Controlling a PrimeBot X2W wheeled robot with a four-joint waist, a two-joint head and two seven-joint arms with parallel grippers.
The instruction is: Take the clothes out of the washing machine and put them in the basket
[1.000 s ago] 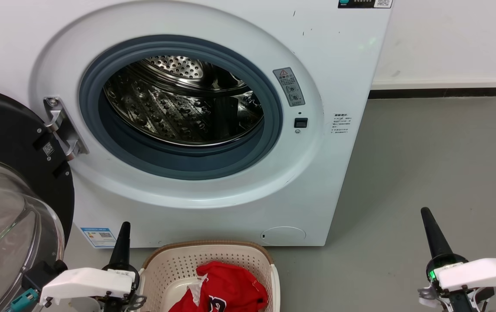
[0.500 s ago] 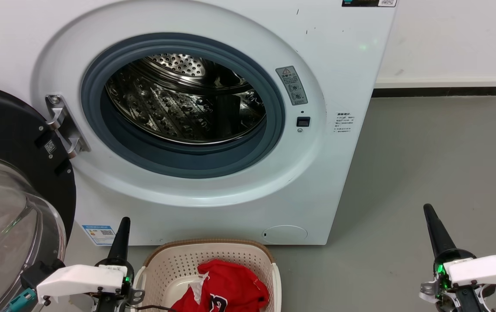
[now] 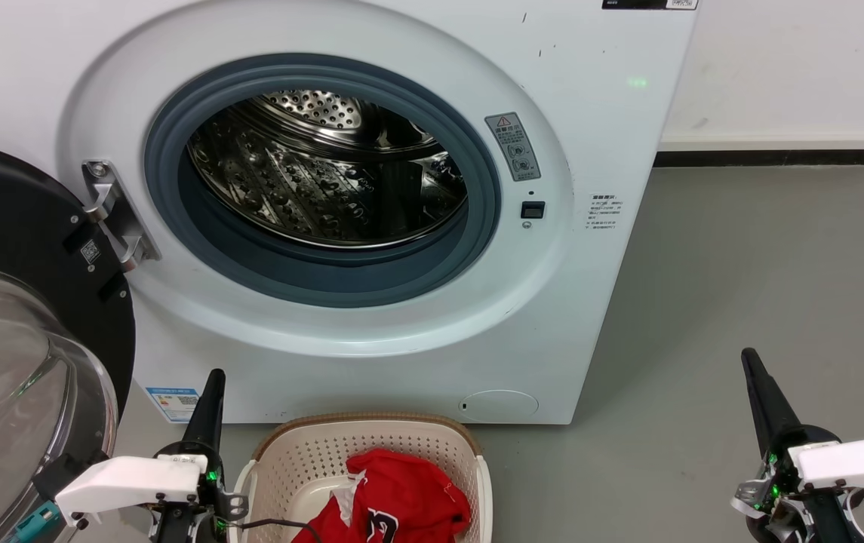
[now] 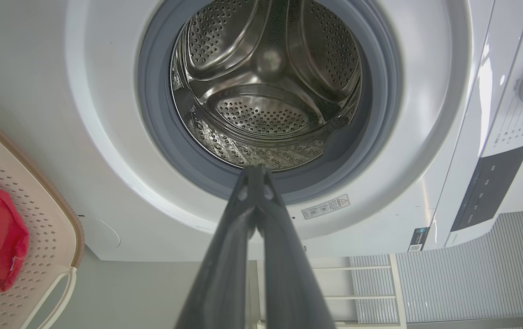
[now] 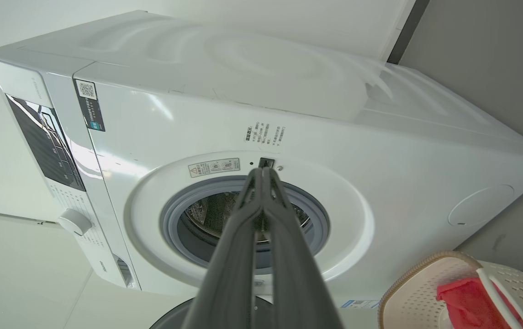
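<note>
Washing machine [image 3: 598,121] faces 6 o'clock; clothes [image 3: 401,494] in basket [image 3: 303,456].
Left pincer [image 3: 214,375] and right pincer [image 3: 748,356], closed tight, point toward 12.

Closed R tool [image 5: 261,171] opposite washer [image 5: 380,137]

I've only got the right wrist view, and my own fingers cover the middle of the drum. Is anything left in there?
Observer: The left wrist view looks straight into the drum of the washing machine. It is bare perforated steel, with no fabric that I can see.
Operator: Is the other arm carrying something?
Observer: No. The left gripper is shut, fingers together, with nothing between them.
Operator: What's that red thing at my lower right?
Observer: The head view shows the clothes lying in the basket, red with a dark print.
</note>
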